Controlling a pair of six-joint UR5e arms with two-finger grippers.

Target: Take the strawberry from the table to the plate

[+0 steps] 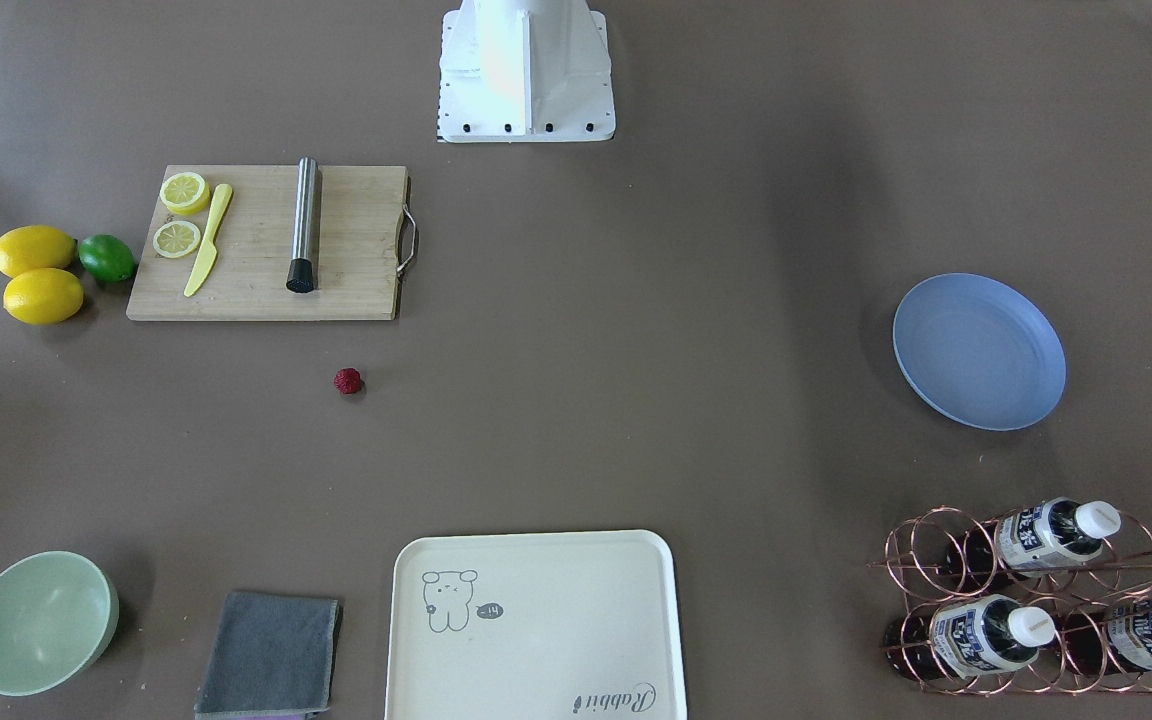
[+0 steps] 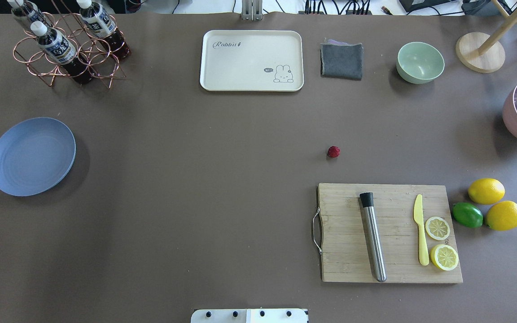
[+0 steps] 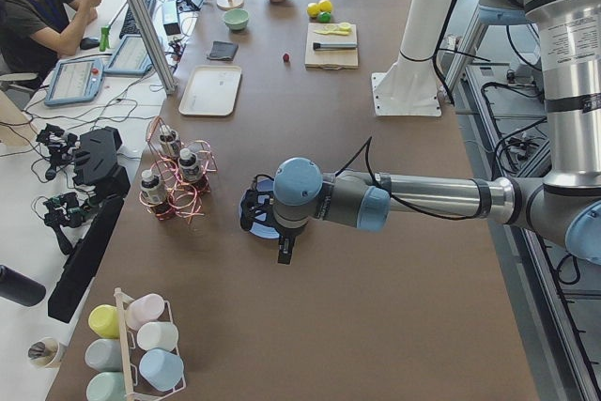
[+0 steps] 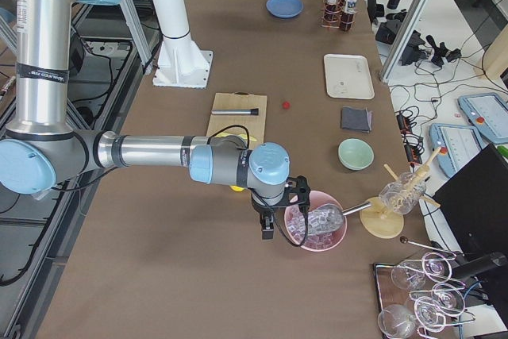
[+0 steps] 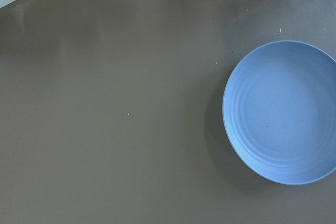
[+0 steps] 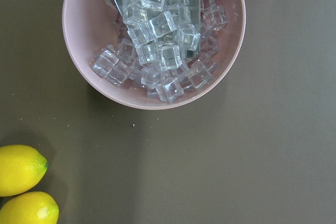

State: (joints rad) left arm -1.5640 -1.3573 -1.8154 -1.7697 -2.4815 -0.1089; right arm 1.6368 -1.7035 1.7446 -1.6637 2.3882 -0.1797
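Strawberry [image 2: 334,151] alone on open table [image 2: 195,179], plate [image 2: 32,156] well apart near the edge; left gripper [image 3: 285,251] and right gripper [image 4: 267,230], can't tell if parted

We see a matt grey-brown surface [image 2: 195,202], a matt blue plate [image 2: 32,156] with faint rings, a bumpy dark-red strawberry [image 2: 333,151], a grained wooden board [image 2: 343,251] bearing a brushed-metal rod [image 2: 374,242], a soft grey cloth [image 2: 341,60] and a smooth cream tray [image 2: 251,60].
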